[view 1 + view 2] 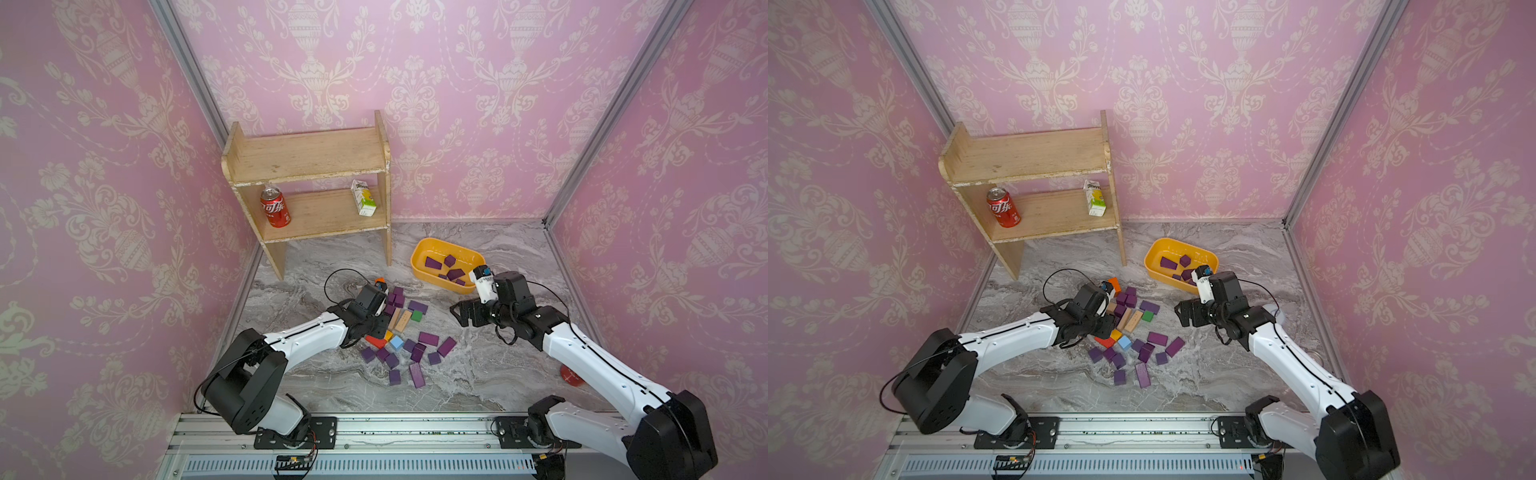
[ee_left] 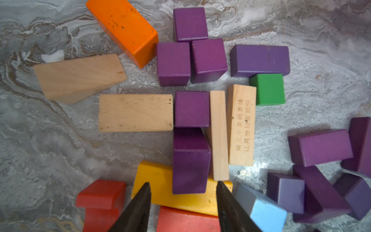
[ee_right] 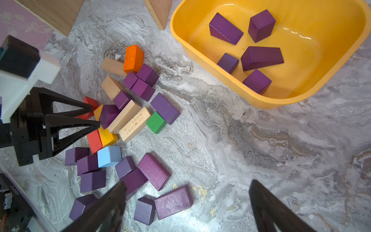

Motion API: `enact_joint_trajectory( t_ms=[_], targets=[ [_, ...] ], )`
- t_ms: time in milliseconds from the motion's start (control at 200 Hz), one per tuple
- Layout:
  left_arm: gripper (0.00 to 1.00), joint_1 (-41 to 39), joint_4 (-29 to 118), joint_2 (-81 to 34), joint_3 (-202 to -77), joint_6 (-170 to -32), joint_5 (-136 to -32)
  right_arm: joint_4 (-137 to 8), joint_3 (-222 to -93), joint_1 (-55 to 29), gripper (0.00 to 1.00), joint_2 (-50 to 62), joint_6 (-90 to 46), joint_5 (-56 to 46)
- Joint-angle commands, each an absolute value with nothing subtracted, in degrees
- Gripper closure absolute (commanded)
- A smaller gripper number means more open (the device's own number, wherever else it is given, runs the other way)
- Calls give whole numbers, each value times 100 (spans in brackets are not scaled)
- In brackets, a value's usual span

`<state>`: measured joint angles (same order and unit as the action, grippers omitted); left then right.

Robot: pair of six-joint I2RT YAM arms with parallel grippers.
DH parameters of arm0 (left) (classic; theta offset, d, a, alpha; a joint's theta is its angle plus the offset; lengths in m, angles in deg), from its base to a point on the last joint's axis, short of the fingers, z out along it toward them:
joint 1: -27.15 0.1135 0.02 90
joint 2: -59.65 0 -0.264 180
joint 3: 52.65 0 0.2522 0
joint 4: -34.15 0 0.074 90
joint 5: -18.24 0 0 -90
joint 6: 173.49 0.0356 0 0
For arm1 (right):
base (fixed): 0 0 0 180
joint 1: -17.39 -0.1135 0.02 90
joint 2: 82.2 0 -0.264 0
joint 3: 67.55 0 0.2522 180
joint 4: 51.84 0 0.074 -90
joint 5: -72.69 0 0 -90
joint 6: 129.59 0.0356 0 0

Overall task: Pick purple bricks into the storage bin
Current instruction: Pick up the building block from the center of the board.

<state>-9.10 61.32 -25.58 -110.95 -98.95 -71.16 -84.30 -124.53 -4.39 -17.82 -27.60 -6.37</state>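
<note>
L gripper (image 2: pixel 183 182) jaws part-open, straddling a purple brick (image 2: pixel 190 160) propped on yellow block (image 2: pixel 160 178). Brick's long axis runs fwd btwn the fingers, so squeeze goes across its width. R gripper (image 3: pixel 187 183) wide apart, empty, nearer storage bin (image 3: pixel 281 101).

Wooden shelf (image 1: pixel 307 156) — cola can (image 1: pixel 275 206), juice carton (image 1: pixel 363 198)
</note>
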Motion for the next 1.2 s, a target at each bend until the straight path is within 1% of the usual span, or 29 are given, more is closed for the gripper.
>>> enact_joint_trajectory(
  t_ms=[0, 300, 490, 726, 786, 1026, 1196],
  targets=[
    [47, -971, 6242, -2706, -11264, -9729, -6945, -8406, -12367, -449, 3, -1909, -2771, -735],
    [48, -1036, 6267, -2919, -11387, -9683, -6917, -8397, -12333, -445, 1, -1860, -2737, -756],
    [51, -1082, 6318, -3076, -11542, -9639, -6952, -8424, -12323, -446, 0, -1866, -2719, -815],
    [63, -1111, 6552, -3304, -11752, -9580, -6834, -8431, -12297, -434, 0, -1910, -2693, -870],
    [64, -1110, 6558, -3328, -11763, -9592, -6809, -8432, -12288, -436, 0, -1910, -2686, -882],
    [66, -1111, 6633, -3351, -11799, -9616, -6764, -8441, -12282, -428, 0, -1910, -2692, -892],
    [65, -1115, 6664, -3439, -11835, -9632, -6687, -8443, -12269, -425, 0, -1922, -2684, -886]
  ],
)
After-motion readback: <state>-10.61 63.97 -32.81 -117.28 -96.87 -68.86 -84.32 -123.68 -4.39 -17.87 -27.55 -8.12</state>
